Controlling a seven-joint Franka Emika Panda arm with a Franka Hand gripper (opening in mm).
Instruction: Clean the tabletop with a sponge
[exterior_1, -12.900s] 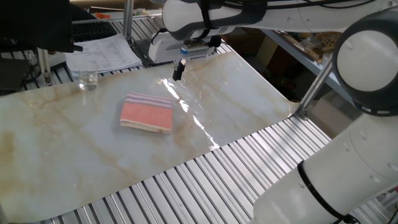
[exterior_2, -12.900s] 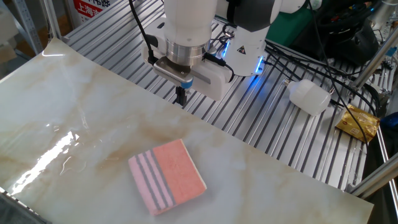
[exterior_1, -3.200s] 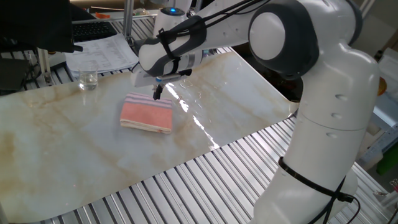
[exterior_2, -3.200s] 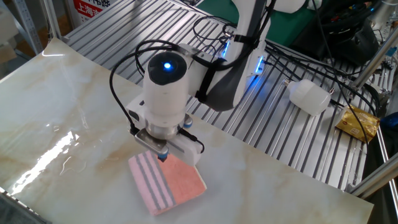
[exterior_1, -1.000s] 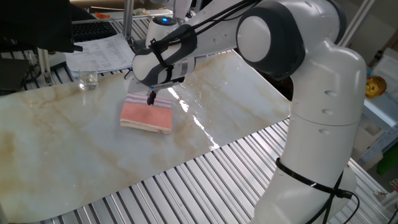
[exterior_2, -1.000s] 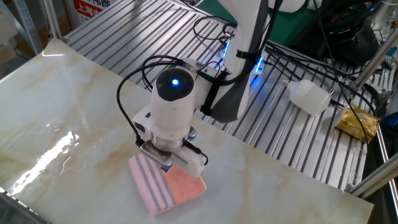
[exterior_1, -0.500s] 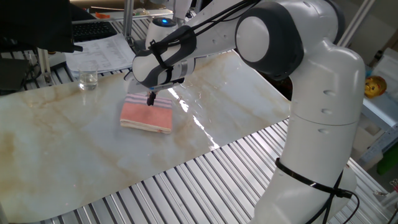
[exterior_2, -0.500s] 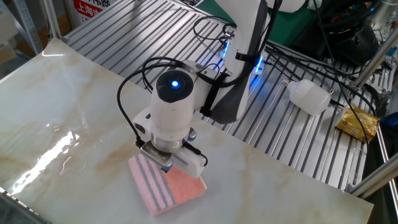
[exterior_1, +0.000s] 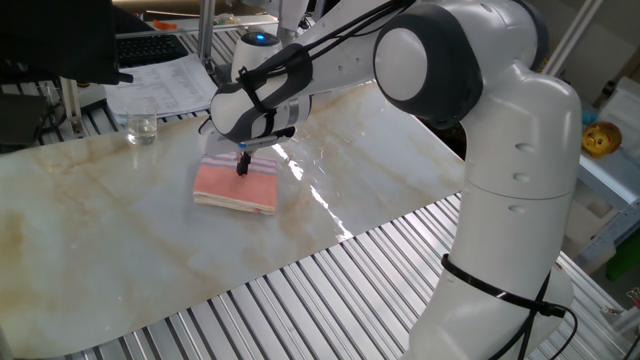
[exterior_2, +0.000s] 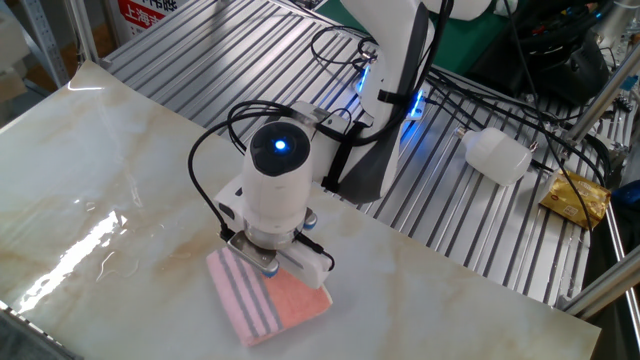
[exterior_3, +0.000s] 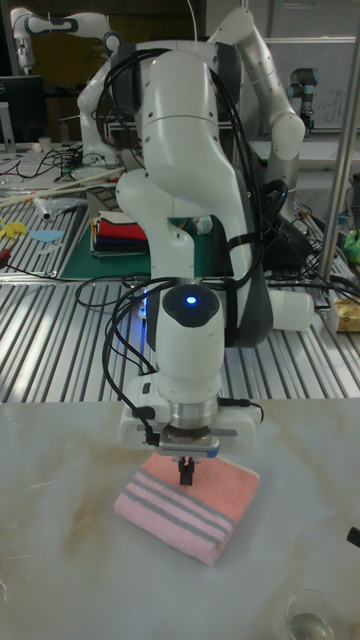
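Note:
The salmon-pink sponge (exterior_1: 236, 187) (exterior_2: 268, 299) (exterior_3: 190, 505) lies flat on the marble tabletop (exterior_1: 120, 250) (exterior_2: 80, 170) (exterior_3: 60, 580), its grey-and-white stripes along one edge. My gripper (exterior_1: 241, 168) (exterior_2: 268, 268) (exterior_3: 185, 475) points straight down over the sponge's plain half. Its two dark fingers are shut together, and the tips touch or press the top of the sponge. Nothing is held between them. In the other fixed view the gripper body hides part of the sponge.
A clear glass (exterior_1: 141, 128) (exterior_3: 312, 615) stands on the tabletop near one edge. Papers (exterior_1: 165, 85) lie beyond it. Ribbed metal slats (exterior_1: 330, 290) surround the slab. A white bottle (exterior_2: 497, 155), a yellow packet (exterior_2: 575, 195) and cables lie on the slats behind the arm.
The gripper came from the slab's far edge to above the sponge. Over the last second it sank slightly onto the sponge's top. The sponge has not moved.

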